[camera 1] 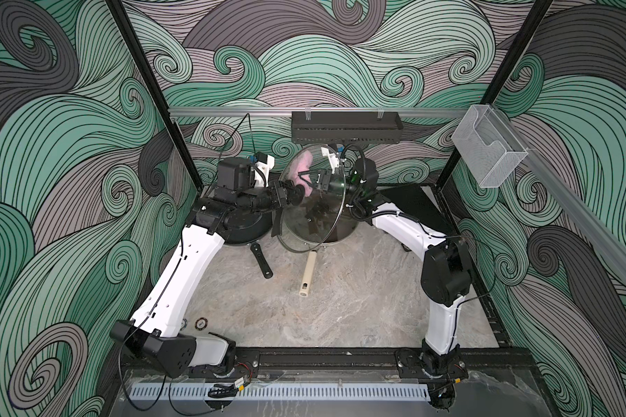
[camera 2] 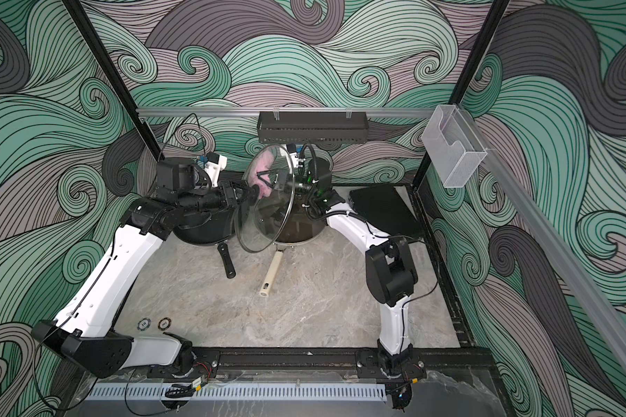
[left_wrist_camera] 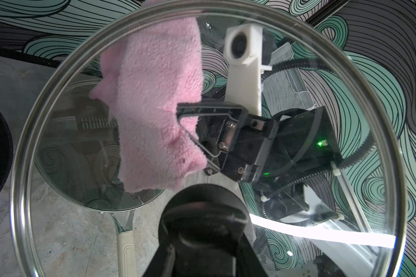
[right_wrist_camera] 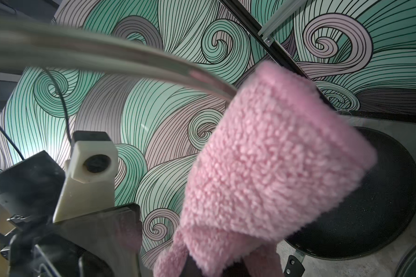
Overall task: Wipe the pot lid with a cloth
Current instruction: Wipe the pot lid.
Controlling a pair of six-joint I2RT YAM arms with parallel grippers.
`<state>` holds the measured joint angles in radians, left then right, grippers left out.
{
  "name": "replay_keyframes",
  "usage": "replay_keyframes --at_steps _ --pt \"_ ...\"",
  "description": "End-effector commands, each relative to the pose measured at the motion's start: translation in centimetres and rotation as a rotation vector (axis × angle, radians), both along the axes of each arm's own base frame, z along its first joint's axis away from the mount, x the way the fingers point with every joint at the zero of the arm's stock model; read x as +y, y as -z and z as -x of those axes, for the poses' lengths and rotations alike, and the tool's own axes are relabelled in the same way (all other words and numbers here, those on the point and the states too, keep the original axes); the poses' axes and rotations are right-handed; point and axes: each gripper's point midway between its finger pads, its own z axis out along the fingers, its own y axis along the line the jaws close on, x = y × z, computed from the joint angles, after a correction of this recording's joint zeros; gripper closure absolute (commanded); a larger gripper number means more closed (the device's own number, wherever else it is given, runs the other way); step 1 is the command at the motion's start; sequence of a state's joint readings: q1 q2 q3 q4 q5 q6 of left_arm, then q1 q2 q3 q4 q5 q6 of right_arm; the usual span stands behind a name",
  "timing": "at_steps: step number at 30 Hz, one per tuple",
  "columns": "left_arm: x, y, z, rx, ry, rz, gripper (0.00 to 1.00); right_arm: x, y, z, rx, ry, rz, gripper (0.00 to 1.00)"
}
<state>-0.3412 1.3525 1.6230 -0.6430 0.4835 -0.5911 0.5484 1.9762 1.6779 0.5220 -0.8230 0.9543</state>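
Note:
The glass pot lid (camera 1: 313,220) (camera 2: 264,220) stands on edge in the air above the pans. My left gripper (camera 1: 292,195) (camera 2: 251,195) (left_wrist_camera: 202,251) is shut on its black knob (left_wrist_camera: 202,213). The pink cloth (camera 1: 301,169) (camera 2: 262,166) (left_wrist_camera: 154,103) (right_wrist_camera: 262,167) lies against the lid's far face, near the upper rim (left_wrist_camera: 24,167). My right gripper (camera 1: 309,179) (camera 2: 265,177) (left_wrist_camera: 186,127) (right_wrist_camera: 214,266) is shut on the cloth's lower end, behind the glass as the left wrist view shows it.
A black pan (camera 1: 248,231) with a black handle sits under the left arm. Below the lid is a steel pan with a cream handle (camera 1: 308,270). A black rack (camera 1: 346,126) hangs on the back rail, with a white wire-mesh basket and a black slab (camera 1: 412,205) to the right.

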Motion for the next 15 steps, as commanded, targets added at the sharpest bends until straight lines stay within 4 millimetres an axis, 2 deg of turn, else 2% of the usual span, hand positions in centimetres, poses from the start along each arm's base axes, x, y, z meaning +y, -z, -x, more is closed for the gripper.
replay_keyframes --at_steps 1,8,15 --pt "-2.1 -8.2 2.0 -0.245 0.138 0.129 1.00 3.0 0.5 2.9 0.006 -0.114 -0.007 1.00" --pt "-1.8 -9.1 1.5 -0.273 0.104 0.135 1.00 4.3 3.4 4.7 0.072 -0.145 -0.004 1.00" --pt "-1.3 -10.1 0.9 -0.304 0.053 0.149 1.00 4.1 5.6 6.6 0.120 -0.148 0.003 1.00"
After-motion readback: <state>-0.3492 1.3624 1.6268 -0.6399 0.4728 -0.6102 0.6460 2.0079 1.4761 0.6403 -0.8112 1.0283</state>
